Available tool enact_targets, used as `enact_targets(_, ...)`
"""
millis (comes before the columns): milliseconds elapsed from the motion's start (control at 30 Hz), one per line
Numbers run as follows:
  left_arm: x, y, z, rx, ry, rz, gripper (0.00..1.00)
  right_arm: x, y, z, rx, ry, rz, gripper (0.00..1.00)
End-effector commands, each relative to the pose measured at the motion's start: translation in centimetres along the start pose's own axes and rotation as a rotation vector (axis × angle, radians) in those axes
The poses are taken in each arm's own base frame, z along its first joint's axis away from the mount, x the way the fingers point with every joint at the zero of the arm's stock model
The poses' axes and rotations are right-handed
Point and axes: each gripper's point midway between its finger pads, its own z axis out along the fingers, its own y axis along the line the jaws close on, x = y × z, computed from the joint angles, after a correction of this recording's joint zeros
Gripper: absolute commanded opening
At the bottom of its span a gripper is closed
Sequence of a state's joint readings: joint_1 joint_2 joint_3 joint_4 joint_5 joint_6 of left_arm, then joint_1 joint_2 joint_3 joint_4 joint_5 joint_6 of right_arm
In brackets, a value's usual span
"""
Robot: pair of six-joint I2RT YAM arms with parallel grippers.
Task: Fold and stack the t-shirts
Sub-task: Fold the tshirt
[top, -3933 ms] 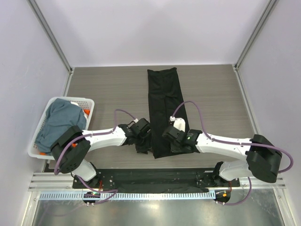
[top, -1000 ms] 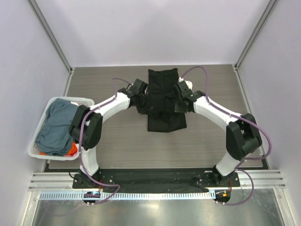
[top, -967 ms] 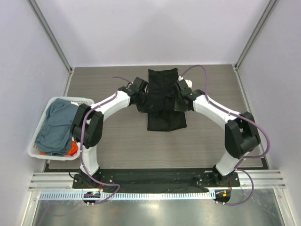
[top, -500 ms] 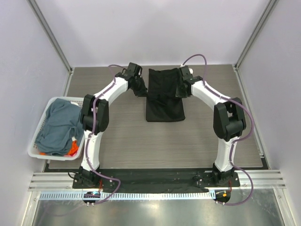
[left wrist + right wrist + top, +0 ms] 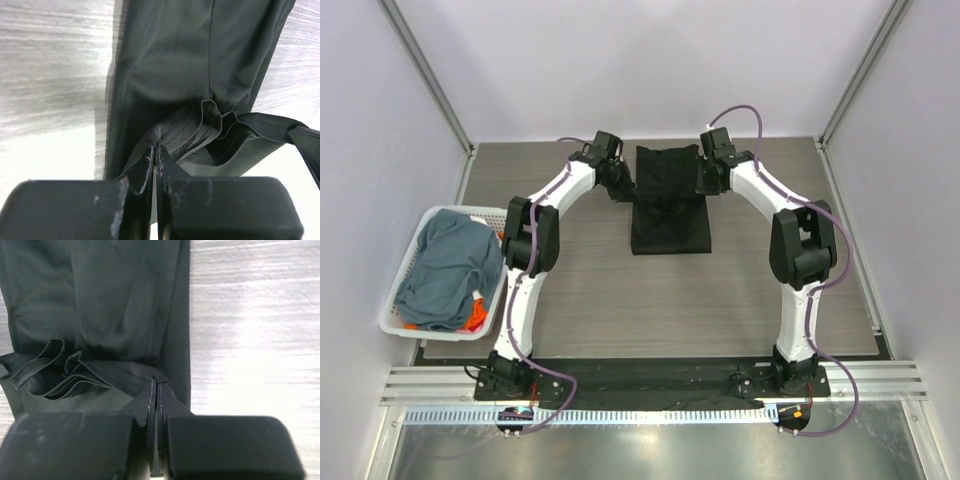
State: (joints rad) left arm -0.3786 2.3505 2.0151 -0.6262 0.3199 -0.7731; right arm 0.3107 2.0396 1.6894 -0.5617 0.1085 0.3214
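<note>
The black t-shirt (image 5: 669, 205) lies doubled over at the far middle of the table, its lifted end carried over its far part. My left gripper (image 5: 623, 188) is shut on the shirt's left corner, and its closed tips pinch bunched black cloth (image 5: 190, 135) in the left wrist view. My right gripper (image 5: 704, 184) is shut on the right corner, with hem folds (image 5: 65, 375) hanging left of its tips in the right wrist view. A slate blue-grey t-shirt (image 5: 445, 265) fills the basket, and an orange one (image 5: 477, 315) peeks out beneath it.
A white lattice-sided basket (image 5: 498, 217) sits at the table's left edge. Both arms stretch far across the wood-grain table (image 5: 770, 290) toward the back wall. Metal frame posts (image 5: 428, 75) stand at the far corners.
Both grippers have carried the shirt's near end away from me toward the far edge, folding the long strip in half. The lifted end moved farther back over the last second.
</note>
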Motion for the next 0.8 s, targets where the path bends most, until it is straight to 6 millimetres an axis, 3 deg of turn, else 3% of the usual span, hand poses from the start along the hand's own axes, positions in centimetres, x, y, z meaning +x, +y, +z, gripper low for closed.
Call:
enact_targets(0,-2.1,-1.2,-0.7,0.062,-0.033,0.019,0.0,-2.7,1.1,0.1,-0.057,-0.06,-0.03,0.01)
enact_targets(533,-4.9,-2.0,0.9,0.116,-0.096,0.029,0.0,-5.0,0.1,1.9,-0.07,-0.091,-0.019,0.01)
enact_targets(767,-6.5,-3.1,-1.0,0.148,-0.158,0.04,0.0,-6.0,0.2,1.0,-0.085,-0.13,-0.017,0.01)
